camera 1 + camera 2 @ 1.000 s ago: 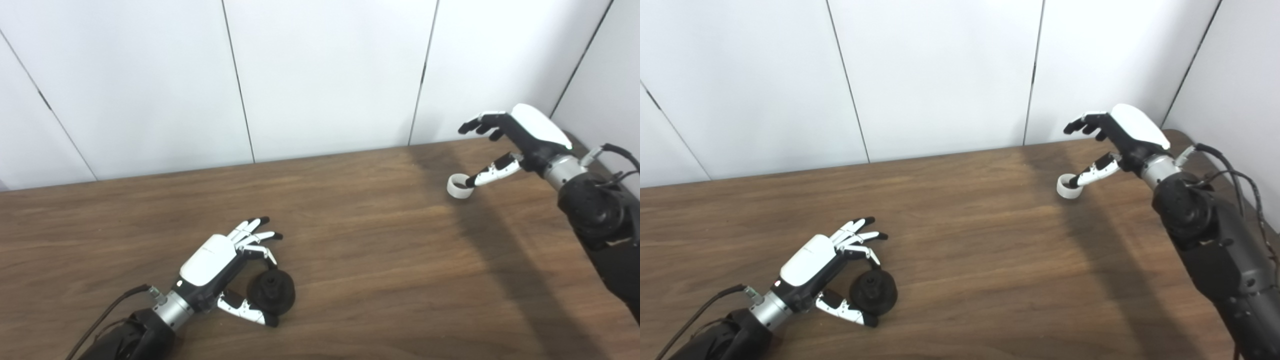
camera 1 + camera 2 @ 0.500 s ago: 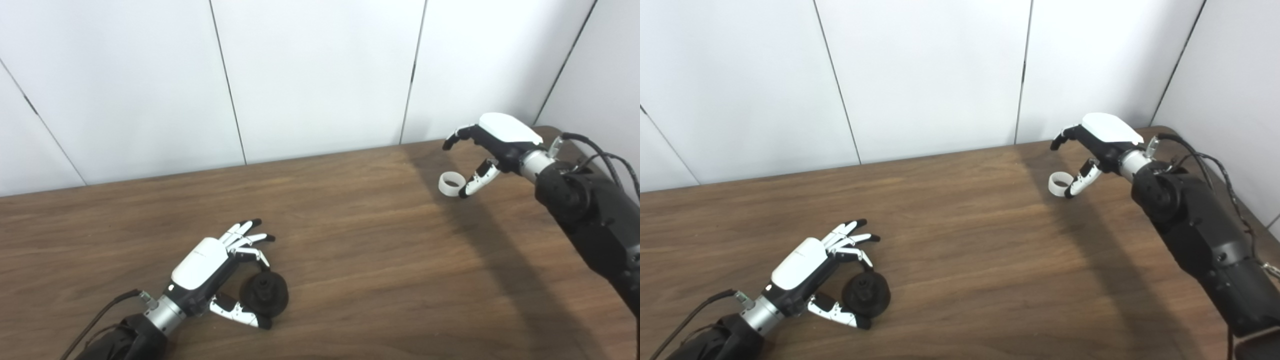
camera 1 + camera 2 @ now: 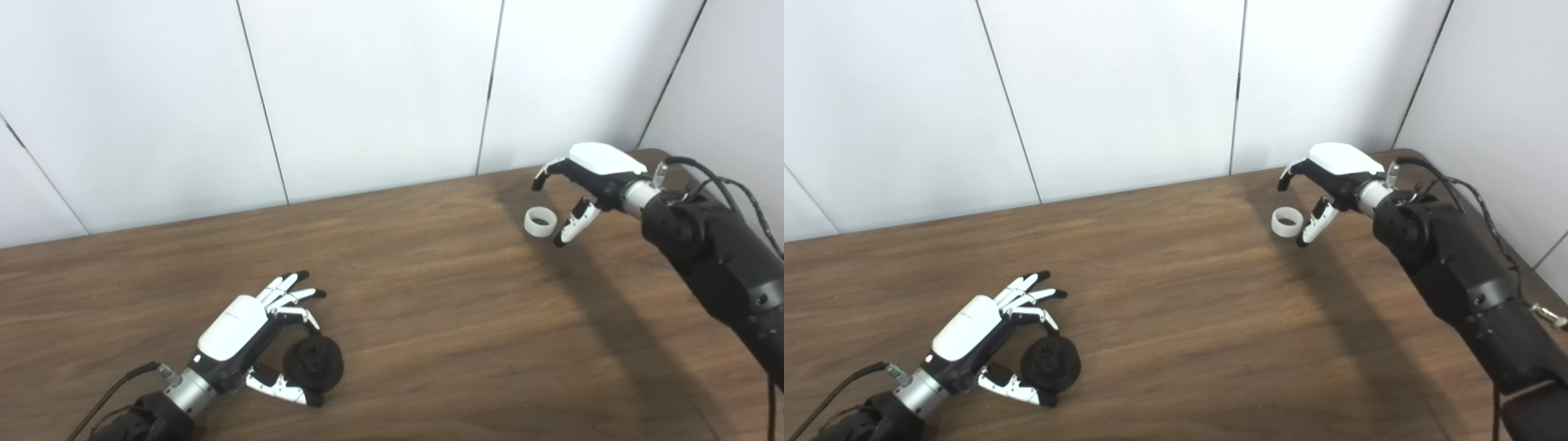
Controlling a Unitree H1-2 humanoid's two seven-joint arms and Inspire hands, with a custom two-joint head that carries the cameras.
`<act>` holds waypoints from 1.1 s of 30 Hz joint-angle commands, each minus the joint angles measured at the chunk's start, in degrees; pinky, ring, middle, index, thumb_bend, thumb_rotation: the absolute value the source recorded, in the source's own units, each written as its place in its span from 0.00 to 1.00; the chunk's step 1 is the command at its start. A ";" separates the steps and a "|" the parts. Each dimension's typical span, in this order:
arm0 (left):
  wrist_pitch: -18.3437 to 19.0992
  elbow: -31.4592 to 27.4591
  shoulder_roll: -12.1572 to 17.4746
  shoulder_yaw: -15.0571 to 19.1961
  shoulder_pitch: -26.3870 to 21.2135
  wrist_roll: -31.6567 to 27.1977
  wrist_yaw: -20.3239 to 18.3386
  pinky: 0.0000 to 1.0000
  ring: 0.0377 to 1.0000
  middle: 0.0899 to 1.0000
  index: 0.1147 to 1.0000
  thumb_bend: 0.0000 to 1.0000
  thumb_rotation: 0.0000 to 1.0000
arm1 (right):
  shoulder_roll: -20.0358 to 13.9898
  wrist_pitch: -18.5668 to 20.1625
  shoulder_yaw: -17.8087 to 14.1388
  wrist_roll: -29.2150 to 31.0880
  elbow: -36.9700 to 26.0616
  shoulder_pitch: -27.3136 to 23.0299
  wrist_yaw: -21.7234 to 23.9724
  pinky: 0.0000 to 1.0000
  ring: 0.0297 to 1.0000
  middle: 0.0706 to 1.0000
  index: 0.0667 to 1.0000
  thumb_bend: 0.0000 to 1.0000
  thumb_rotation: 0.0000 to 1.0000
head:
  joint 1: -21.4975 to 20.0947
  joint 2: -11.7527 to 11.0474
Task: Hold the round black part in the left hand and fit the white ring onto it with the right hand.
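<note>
The left hand [image 3: 245, 331] lay low near the front-left of the table [image 3: 429, 318], its glossy white back plate turned upward and its slim, black-tipped fingers [image 3: 288, 293] fanned apart. It was loosely cupped around the round black part [image 3: 313, 364] without closing on it: one curled finger arched over the part's far rim and the thumb [image 3: 278, 387] stretched along the wood at its near side, touching or almost touching it. The part sat flat on the table, a matte, dark disc with a raised hub and a small hole at its centre.

The right hand [image 3: 1329, 177] hung over the far-right corner of the table, its smooth white shell on top and its dark fingers bent downward, spread and holding nothing. Its thumb pointed down just beside the white ring [image 3: 1287, 222], whether touching it or not cannot be told. The ring rested on the table on its flat edge, a short, plain, thick-walled band with its round opening facing up, lying beneath and between the curled fingers and the thumb.

The table was brown wood with a long streaked grain and a dull sheen. The right arm's black, blocky casing [image 3: 1458, 288] carried thin dark cables along its side. Smooth white wall panels [image 3: 367, 92], divided by thin dark seams, stood behind.
</note>
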 commanded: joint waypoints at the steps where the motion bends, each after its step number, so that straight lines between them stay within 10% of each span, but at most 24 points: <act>1: 0.88 1.88 1.70 -1.49 1.47 1.61 -1.47 1.00 1.00 0.86 0.41 0.52 0.06 | -1.65 -0.44 -0.18 -1.01 -0.50 -3.20 -0.83 0.74 0.88 0.84 0.69 0.90 0.15 | -0.33 -0.07; 33: 0.86 -0.55 2.84 -1.48 3.41 0.92 -2.31 1.00 1.00 0.85 0.41 0.53 0.06 | -0.13 -3.68 4.95 -10.01 5.85 -6.57 -4.09 0.86 1.00 0.90 0.71 0.91 0.21 | -1.78 -0.93</act>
